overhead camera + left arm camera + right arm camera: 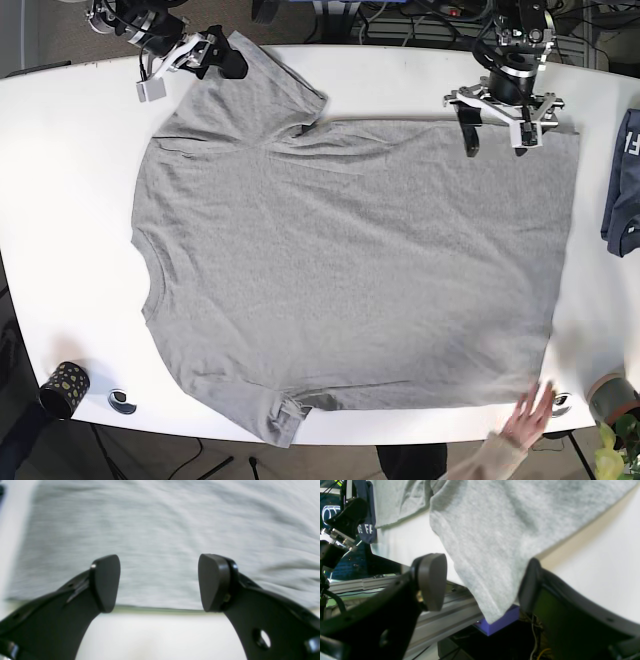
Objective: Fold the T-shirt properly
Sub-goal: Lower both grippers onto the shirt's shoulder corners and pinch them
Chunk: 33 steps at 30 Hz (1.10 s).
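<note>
A grey T-shirt lies spread flat on the white table, with its sleeves to the left and its hem to the right. My left gripper is open at the shirt's far right edge. In the left wrist view its fingers stand wide apart over the shirt's edge. My right gripper is open at the far left sleeve. In the right wrist view the sleeve corner hangs over the table edge between the two fingers and touches the right-hand one.
A navy cloth lies at the table's right edge. A person's hand rests on the shirt's near right corner. A black cup and a small round thing sit near left, and a cup near right. A purple block and a metal rail sit below the table edge.
</note>
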### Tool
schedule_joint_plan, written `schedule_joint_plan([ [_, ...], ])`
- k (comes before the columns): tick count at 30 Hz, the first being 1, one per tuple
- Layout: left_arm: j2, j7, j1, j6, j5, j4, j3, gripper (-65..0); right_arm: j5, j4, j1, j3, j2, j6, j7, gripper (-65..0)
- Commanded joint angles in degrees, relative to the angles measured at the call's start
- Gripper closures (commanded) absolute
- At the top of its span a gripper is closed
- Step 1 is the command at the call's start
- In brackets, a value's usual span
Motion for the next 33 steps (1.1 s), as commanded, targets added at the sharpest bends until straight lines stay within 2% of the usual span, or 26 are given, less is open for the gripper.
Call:
schedule_joint_plan([
  [1,-0.19,-1.28,0.23,-0.05,-0.78,1.10,-0.82,-45.0,-1.02,0.17,0.60,-0.17,0.37,-0.40,-0.78,-40.7],
  [3,-0.19,-1.28,0.23,-0.05,-3.06,1.10,-1.52,-45.0,-1.02,0.17,0.96,-0.17,0.37,-0.40,-0.78,-40.3],
  [6,-0.36,-1.28,0.32,-0.05,-6.76,1.10,-3.02,-45.1,-1.02,0.17,1.75,-0.17,0.37,-0.40,-0.78,-32.0],
  [8,-1.86,-1.19,0.32,-0.05,-8.51,1.10,-4.07,-45.1,-1.02,0.17,2.54,-0.17,0.37,-0.40,-0.78,-20.3],
  [10,-2.65,-0.66,0.32,-0.05,-9.83,1.10,-4.25,-45.1,-1.02,0.17,2.71,-0.17,0.37,-0.49,-0.78,-12.2],
  [13,-3.00,3.20,0.32,-0.05,-13.70,1.10,-6.09,-45.1,-1.02,0.17,2.71,-0.08,0.37,-0.49,-0.78,-0.2],
  [18,-4.32,12.52,-0.12,-0.40,-23.55,0.84,-12.60,-45.1,-2.42,0.61,2.27,0.01,0.37,-0.58,-0.78,0.0],
  [20,-5.46,15.86,-0.21,-2.51,-27.41,0.66,-14.71,-45.1,-3.92,0.70,2.27,-0.08,0.29,-0.58,-0.78,0.0],
  [22,-6.25,19.12,-0.91,-7.26,-31.72,0.66,-17.61,-45.1,-5.68,0.70,2.19,0.01,-0.42,-0.58,-0.78,0.0],
  [26,-6.25,25.45,-1.53,-12.01,-34.18,-1.27,-23.67,-44.7,-8.23,0.88,2.19,0.27,-1.65,-0.58,-0.78,0.0],
  [33,-6.25,33.53,-6.72,-19.13,-33.74,-8.83,-33.08,-44.6,-8.58,3.07,2.19,0.27,-1.91,-0.49,-0.78,0.0],
])
